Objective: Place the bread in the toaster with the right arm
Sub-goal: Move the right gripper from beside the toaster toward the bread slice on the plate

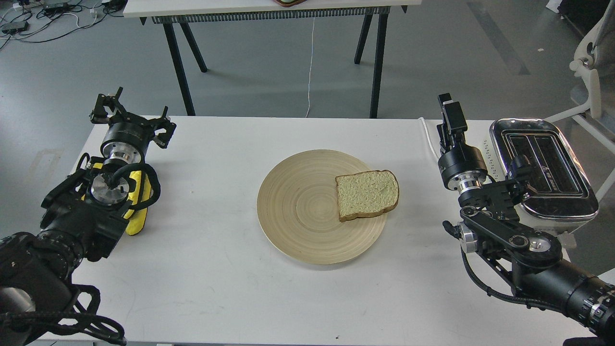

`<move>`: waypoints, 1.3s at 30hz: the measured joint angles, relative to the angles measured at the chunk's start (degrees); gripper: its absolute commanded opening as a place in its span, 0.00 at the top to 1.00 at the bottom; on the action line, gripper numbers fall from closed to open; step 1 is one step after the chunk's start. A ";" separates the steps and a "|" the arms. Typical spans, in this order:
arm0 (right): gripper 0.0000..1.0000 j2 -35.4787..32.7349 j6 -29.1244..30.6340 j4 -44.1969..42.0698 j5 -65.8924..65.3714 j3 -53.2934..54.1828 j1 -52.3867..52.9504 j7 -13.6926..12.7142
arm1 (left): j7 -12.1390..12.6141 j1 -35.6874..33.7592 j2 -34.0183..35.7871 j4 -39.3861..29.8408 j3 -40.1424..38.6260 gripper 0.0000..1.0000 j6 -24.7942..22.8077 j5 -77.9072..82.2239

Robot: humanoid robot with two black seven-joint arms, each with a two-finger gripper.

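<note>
One bread slice on one plate, one toaster beside.

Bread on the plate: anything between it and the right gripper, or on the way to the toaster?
Nothing visible between the right gripper and the bread but a white cord on the table. From the bread to the toaster, the right arm's own wrist and forearm sit in between, beside the toaster's near side. Its slots look empty.
</note>
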 measured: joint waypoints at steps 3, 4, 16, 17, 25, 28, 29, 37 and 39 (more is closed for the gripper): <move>0.04 -0.05 -0.04 -0.03 -0.14 -2.66 -0.54 0.00 | 0.00 0.00 0.00 0.00 -0.03 0.00 0.00 -0.02; 0.04 -0.08 -0.04 -0.16 -0.16 -3.47 -0.73 0.00 | 0.00 0.00 0.00 0.00 -0.03 0.00 0.00 -0.01; 0.05 0.36 -0.04 -4.18 0.06 -7.57 -5.28 0.00 | 0.00 0.00 0.00 0.00 0.00 0.00 0.00 -0.02; 0.05 0.46 -0.04 -4.20 0.06 -7.79 -5.62 0.00 | 0.00 0.00 0.00 0.00 0.00 0.00 0.00 -0.02; 0.21 2.77 -0.04 -4.26 0.00 -11.72 -6.07 0.00 | 0.00 0.00 0.00 0.00 0.00 0.00 0.00 -0.01; 0.31 3.51 -0.04 -4.43 -0.06 -12.03 -6.11 0.00 | 0.03 0.00 0.00 0.00 -0.01 0.00 0.00 -0.01; 0.34 3.72 -0.04 -4.62 -0.07 -12.10 -6.11 0.00 | 0.03 0.00 0.00 0.00 -0.02 0.00 0.00 -0.01; 0.57 5.26 -0.04 -7.12 -0.16 -14.10 -6.12 0.00 | 0.03 0.00 0.00 0.00 -0.02 0.00 0.00 0.01; 0.57 5.36 -0.04 -7.19 -0.14 -15.83 -5.96 0.00 | 0.03 0.00 0.00 0.00 0.00 0.00 0.00 0.01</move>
